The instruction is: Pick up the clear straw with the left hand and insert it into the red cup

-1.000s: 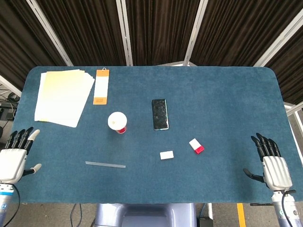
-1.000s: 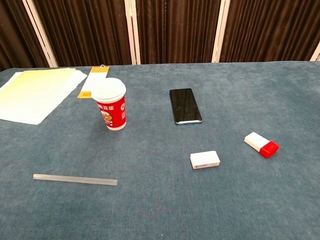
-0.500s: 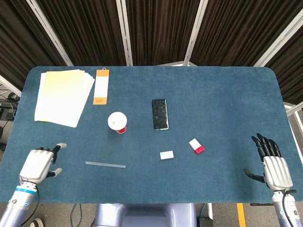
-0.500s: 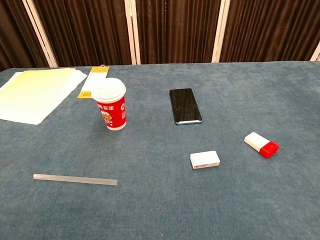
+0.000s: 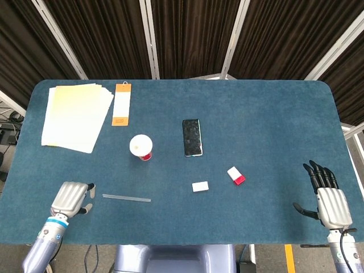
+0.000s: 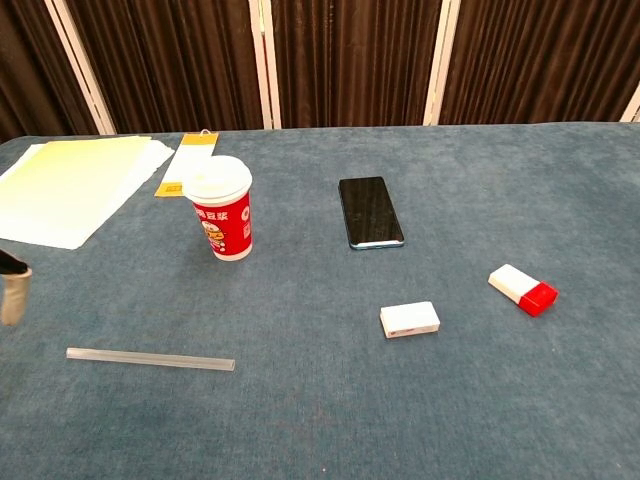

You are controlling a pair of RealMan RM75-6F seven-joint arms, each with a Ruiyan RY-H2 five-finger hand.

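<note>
The clear straw [image 5: 126, 198] [image 6: 150, 358] lies flat on the blue table near its front left. Behind it, upright, is the red cup [image 5: 141, 147] [image 6: 222, 215] with a white lid. My left hand [image 5: 71, 198] hovers just left of the straw's left end, back upward, fingers bent down and apart from the thumb, holding nothing. The chest view catches only one of its fingertips [image 6: 12, 290] at the left edge. My right hand [image 5: 331, 199] hovers at the table's front right edge with its fingers spread and nothing in it.
A black phone [image 5: 192, 137] [image 6: 370, 211] lies right of the cup. A white block [image 5: 200, 186] [image 6: 409, 319] and a red-and-white block [image 5: 236, 175] [image 6: 522, 289] lie front right. Yellow papers [image 5: 77, 116] and an orange tag [image 5: 121, 104] sit back left.
My left hand has moved from the table's left edge in over the cloth, rightward toward the straw's left end, its fingers turning downward. The right hand, straw and cup have stayed put.
</note>
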